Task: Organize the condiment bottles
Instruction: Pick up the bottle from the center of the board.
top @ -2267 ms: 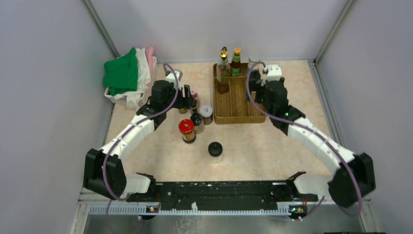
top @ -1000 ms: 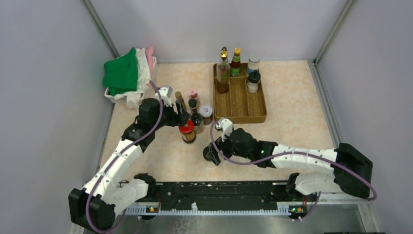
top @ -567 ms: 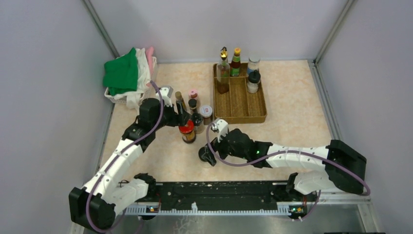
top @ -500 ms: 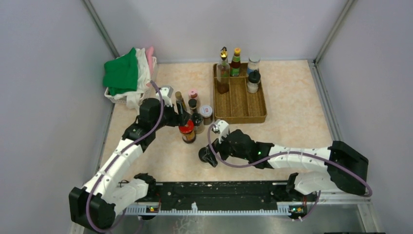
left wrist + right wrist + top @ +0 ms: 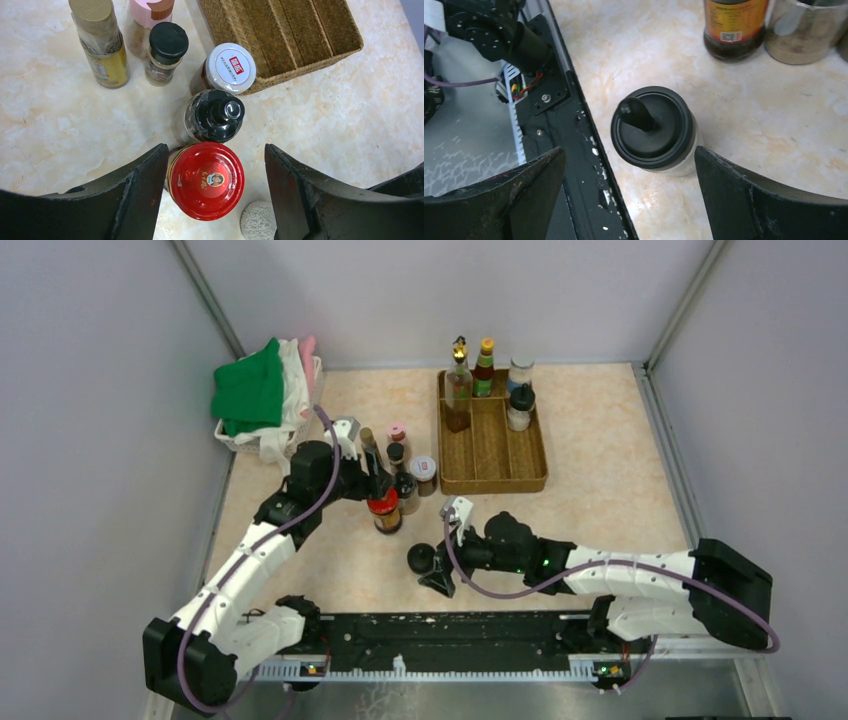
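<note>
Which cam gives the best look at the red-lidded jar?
Left wrist: the red-lidded jar is close, lid straight on, below the open left gripper. Top external shows the jar small, beside that gripper. Right wrist has only cropped bottle bases at its top edge; unclear if one is it.

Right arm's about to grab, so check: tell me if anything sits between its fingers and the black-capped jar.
Nothing visible does. The black-capped jar stands at the mouth of the open right gripper, touching neither finger.
</note>
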Controlling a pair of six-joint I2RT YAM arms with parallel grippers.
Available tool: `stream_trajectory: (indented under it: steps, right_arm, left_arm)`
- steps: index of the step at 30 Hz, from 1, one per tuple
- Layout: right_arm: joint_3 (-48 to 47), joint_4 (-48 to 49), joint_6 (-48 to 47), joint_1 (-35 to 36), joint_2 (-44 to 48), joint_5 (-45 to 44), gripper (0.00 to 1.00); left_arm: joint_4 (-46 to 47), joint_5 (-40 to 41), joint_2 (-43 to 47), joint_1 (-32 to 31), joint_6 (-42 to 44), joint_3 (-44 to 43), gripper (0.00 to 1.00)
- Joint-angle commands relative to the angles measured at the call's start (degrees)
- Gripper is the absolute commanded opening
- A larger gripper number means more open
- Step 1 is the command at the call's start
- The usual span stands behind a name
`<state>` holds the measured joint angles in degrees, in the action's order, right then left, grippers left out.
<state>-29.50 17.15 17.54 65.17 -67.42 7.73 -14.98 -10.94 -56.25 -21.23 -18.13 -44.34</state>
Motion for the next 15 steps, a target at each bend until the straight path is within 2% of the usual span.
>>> stream_trajectory:
  steps: [1,8,15]
  right_arm:
    - [-0.2,5.6,-0.9,1.4,-3.0,5.7,0.99]
    - [-1.5,7.3,-1.7,2.7,-9.4,5.9,0.99]
    - [-3.4,11.7,-3.2,3.2,-15.7,-0.1,0.99]
  left_arm:
    - [2.6,-0.4,-0.4,-0.5,-0.8,0.5,0.77]
    - [2.7,-0.2,-0.4,-0.9,-0.9,0.6,0.76]
    - [3.2,-0.2,-0.8,-1.5,-1.3,0.8,0.76]
